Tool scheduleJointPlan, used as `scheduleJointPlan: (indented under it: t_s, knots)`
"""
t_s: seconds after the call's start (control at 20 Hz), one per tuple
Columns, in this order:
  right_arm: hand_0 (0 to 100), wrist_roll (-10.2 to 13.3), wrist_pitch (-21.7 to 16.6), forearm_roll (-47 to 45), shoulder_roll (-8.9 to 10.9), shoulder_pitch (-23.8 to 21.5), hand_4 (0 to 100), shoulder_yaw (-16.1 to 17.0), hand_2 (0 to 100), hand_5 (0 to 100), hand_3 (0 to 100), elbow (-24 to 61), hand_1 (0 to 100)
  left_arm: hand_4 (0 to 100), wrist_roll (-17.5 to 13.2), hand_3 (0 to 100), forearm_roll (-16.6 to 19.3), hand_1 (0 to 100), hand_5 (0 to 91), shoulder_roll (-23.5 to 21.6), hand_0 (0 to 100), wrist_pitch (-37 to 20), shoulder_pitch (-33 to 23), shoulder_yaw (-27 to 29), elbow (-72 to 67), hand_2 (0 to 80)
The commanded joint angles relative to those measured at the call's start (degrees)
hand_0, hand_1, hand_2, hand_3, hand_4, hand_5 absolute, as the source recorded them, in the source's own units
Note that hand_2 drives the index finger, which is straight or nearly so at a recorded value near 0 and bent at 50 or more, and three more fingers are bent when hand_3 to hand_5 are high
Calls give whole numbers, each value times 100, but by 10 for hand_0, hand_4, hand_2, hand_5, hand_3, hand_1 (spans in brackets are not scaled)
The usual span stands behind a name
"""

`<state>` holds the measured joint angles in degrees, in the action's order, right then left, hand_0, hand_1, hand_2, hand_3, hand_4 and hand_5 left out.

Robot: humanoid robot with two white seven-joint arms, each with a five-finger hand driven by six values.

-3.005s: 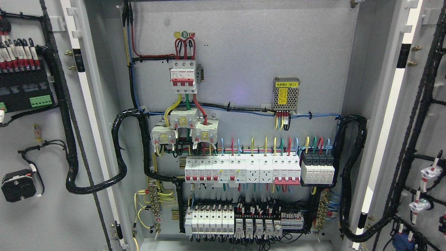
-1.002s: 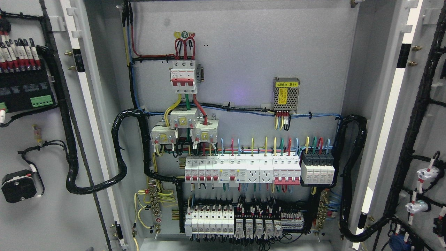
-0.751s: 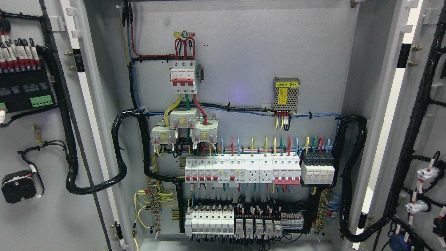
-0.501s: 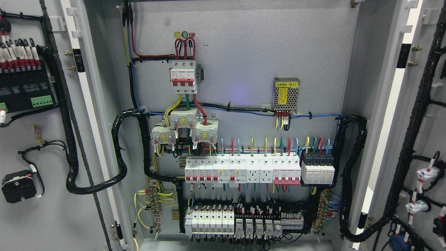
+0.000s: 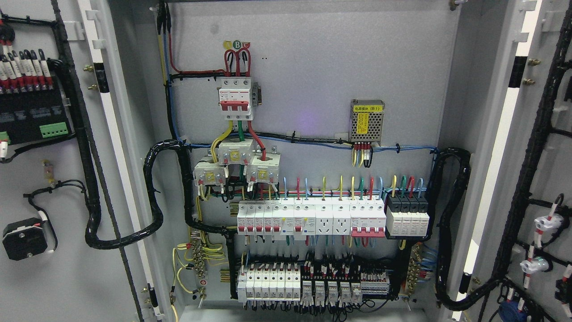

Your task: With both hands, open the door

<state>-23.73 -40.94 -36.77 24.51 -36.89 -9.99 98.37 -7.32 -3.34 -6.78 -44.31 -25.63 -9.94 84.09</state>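
With both doors swung wide, I see the left door [image 5: 58, 277] filling the picture's left edge and the right door [image 5: 547, 147] its right, the cabinet [image 5: 313, 58] interior fully exposed between them. Since a second ago nothing visible has shifted, so I judge the opening complete. Neither hand is in view; I cannot tell their finger state.

Both doors, left door [image 5: 67, 277] and right door [image 5: 549, 147], run off frame.
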Motion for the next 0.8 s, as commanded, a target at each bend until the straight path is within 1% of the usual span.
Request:
scheduleJointPlan:
  t_s: [0.0, 0.15, 0.25, 0.35, 0.45, 0.55, 0.65, 0.75]
  knots:
    - [383, -9, -274, 65, -96, -844, 0, -592, 0, 0, 0, -801, 0, 0, -33, 0, 9, 0, 0, 150, 0, -395, -338, -114, -788, 0]
    - [383, -9, -546, 73, -121, -1109, 0, -627, 0, 0, 0, -1266, 0, 0, -33, 0, 9, 0, 0, 133, 0, -96, -417, -114, -1104, 0]
    - [383, -9, -792, 73, -139, -1188, 0, -811, 0, 0, 0, -1696, 0, 0, -33, 0, 18, 0, 0, 89, 0, 237, -487, -105, -1324, 0]
    - [383, -9, -1099, 73, -157, -1355, 0, -1013, 0, 0, 0, -2057, 0, 0, -41, 0, 18, 0, 0, 71, 0, 728, -531, -44, -1570, 0]
    - [383, -9, -1250, 73, -165, -1417, 0, -1268, 0, 0, 0, -2513, 0, 0, -42, 0, 9, 0, 0, 71, 0, 1160, -531, 61, -1869, 0]
    - [383, -9, -1241, 73, -209, -1382, 0, -1409, 0, 0, 0, -2962, 0, 0, -42, 0, 0, 0, 0, 71, 0, 1223, -531, 167, -2106, 0]
    - [383, -9, -1241, 82, -376, -1242, 0, -1471, 0, 0, 0, -3602, 0, 0, -42, 0, 9, 0, 0, 71, 0, 1232, -531, 273, -2413, 0]
    - [383, -9, -1232, 152, -508, -970, 0, -1541, 0, 0, 0, -4279, 0, 0, -42, 0, 44, 0, 0, 71, 0, 1232, -522, 282, -2852, 0]
